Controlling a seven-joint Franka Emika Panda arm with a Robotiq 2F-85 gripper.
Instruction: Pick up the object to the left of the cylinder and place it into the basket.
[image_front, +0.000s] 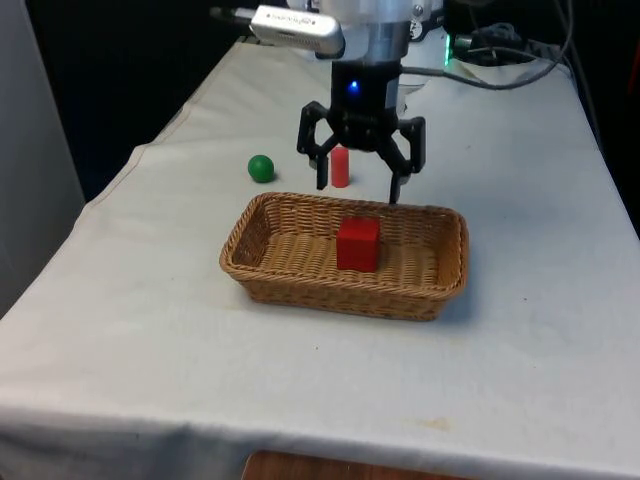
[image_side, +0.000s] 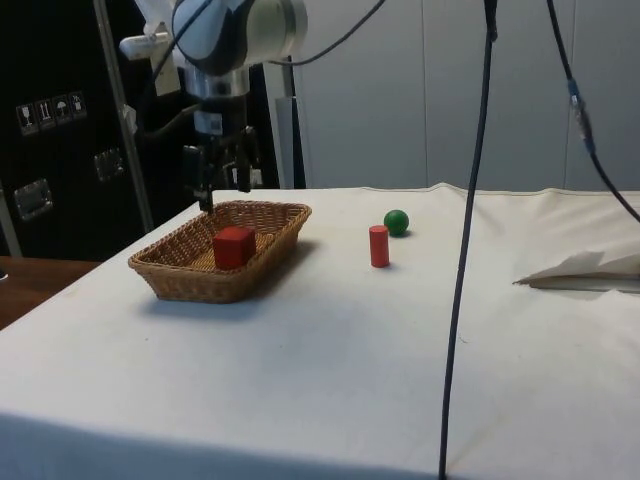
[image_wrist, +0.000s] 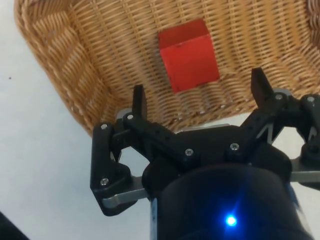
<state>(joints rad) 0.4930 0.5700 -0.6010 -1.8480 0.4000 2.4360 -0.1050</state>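
Worktop (image_front: 300, 400): white cloth cover, front edge nearest the lens; carries all items listed below.

Basket (image_front: 247, 270): woven wicker, oblong, shallow, taken here as the landmark. Stands on the worktop, upright.

Red cube (image_front: 358, 244): lies inside the basket, on its floor, roughly mid-basket, flat on one face. Not the green item; the pictures show a cube already in the basket.

Red cylinder (image_front: 341, 167): upright on the worktop behind the basket's far rim, well apart from the wicker.

Green ball (image_front: 261, 168): on the worktop behind the basket, toward the front view's left of the cylinder, apart from it. By position this reads as the task's thing, and it is not yet in the basket.

Pincer (image_front: 358, 185): black, two-fingered, fingers spread wide and holding nothing. Hangs above the basket's far rim, between basket and cylinder in the front view; the wrist view looks down past the fingers (image_wrist: 138, 102) onto the cube.

Handling note, ball: judged light, rigid and smooth; it will likely roll if nudged. Best taken across its widest part, fingers descending squarely on either side, closing gently so it does not squirt out.
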